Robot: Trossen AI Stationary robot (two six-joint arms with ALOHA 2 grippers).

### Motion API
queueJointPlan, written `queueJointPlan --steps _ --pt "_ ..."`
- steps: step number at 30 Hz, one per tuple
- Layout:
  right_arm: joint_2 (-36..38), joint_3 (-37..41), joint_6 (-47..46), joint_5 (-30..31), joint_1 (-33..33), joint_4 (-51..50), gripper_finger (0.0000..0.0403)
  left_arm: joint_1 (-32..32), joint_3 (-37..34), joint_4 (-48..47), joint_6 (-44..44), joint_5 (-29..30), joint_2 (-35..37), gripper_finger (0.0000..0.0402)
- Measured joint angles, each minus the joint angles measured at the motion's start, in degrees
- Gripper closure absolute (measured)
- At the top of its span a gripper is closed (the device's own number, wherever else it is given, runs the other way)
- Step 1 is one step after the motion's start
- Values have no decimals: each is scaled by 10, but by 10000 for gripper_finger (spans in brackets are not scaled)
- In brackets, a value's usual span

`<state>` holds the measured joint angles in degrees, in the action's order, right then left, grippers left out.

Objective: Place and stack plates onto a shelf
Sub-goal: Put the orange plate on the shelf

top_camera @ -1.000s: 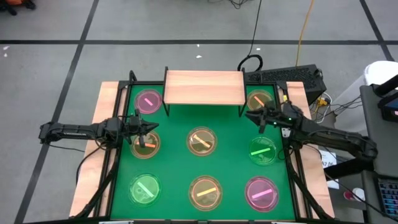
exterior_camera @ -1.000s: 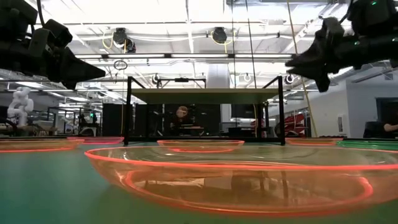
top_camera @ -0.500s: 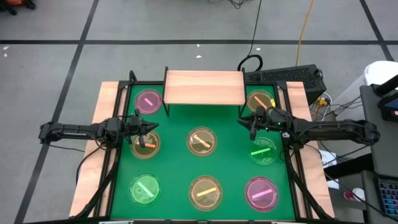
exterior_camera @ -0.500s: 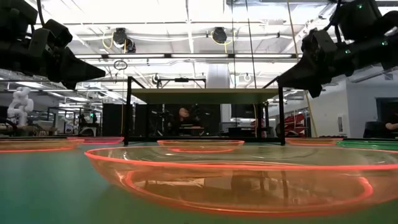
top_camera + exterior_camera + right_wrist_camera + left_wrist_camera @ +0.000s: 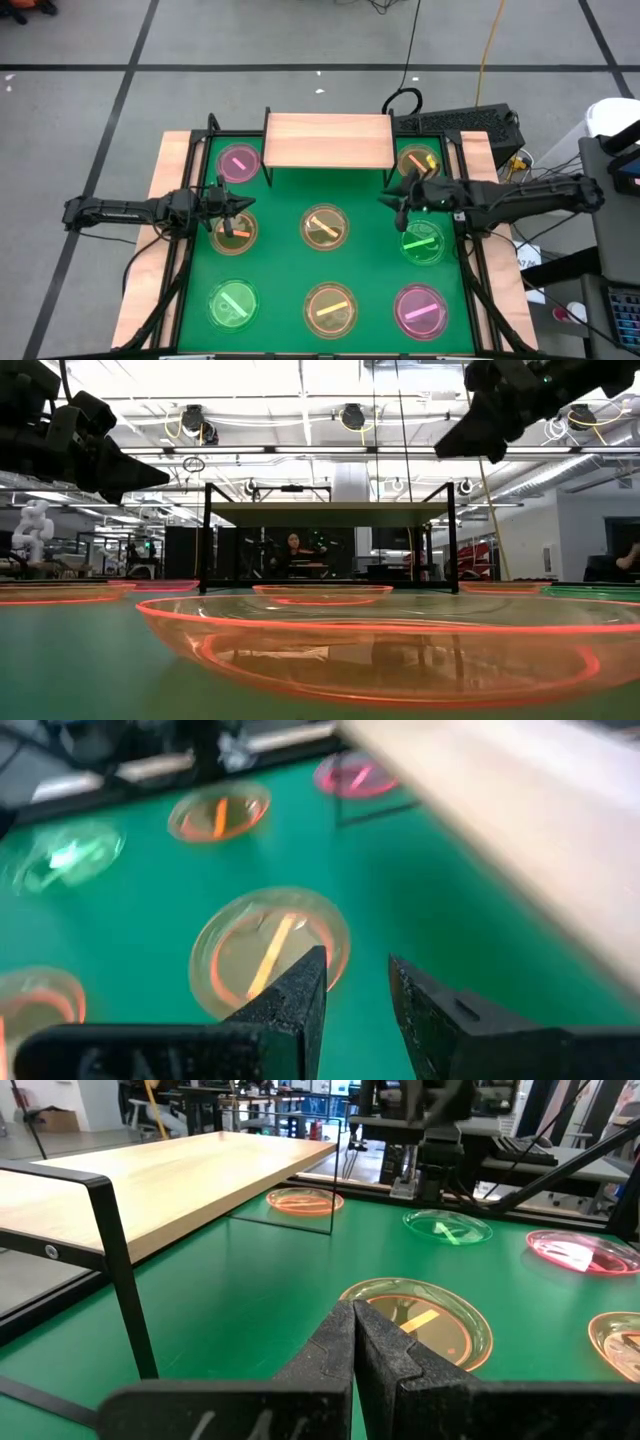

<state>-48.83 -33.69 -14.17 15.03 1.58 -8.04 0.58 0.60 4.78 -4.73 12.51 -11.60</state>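
Observation:
Eight small translucent plates lie flat on the green mat, among them the centre orange plate (image 5: 326, 226), a left orange one (image 5: 235, 230) and a green one (image 5: 422, 243) at the right. The light-wood shelf (image 5: 328, 140) stands on black legs at the mat's far side, with nothing on its board. My left gripper (image 5: 250, 207) hovers shut above the far rim of the left orange plate; the left wrist view shows its fingers (image 5: 355, 1345) closed. My right gripper (image 5: 386, 200) is open (image 5: 355, 982) in the air, below the shelf's right corner and right of the centre plate (image 5: 268, 950).
A pink plate (image 5: 238, 162) and an orange one (image 5: 418, 160) flank the shelf's legs. Three more plates line the near edge; the middle one (image 5: 380, 650) fills the low view. Black frame rails (image 5: 470, 270) border the mat. Cables and a keyboard lie beyond the far right corner.
My right gripper has swung from beside the far-right orange plate toward the table's left and a little nearer, toward the centre plate, and has risen in the low view.

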Motion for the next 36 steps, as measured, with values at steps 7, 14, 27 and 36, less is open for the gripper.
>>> queueJointPlan --steps 7,14,27,36 --pt "-139 25 38 -2 54 112 310 0 0 0 0 0 0 400" --pt "-280 25 94 -54 70 274 310 0 0 0 0 0 0 400" --pt "-446 13 152 -78 91 403 252 0 0 0 0 0 0 400" --pt "-523 -31 212 -60 90 389 232 0 0 0 0 0 0 400"
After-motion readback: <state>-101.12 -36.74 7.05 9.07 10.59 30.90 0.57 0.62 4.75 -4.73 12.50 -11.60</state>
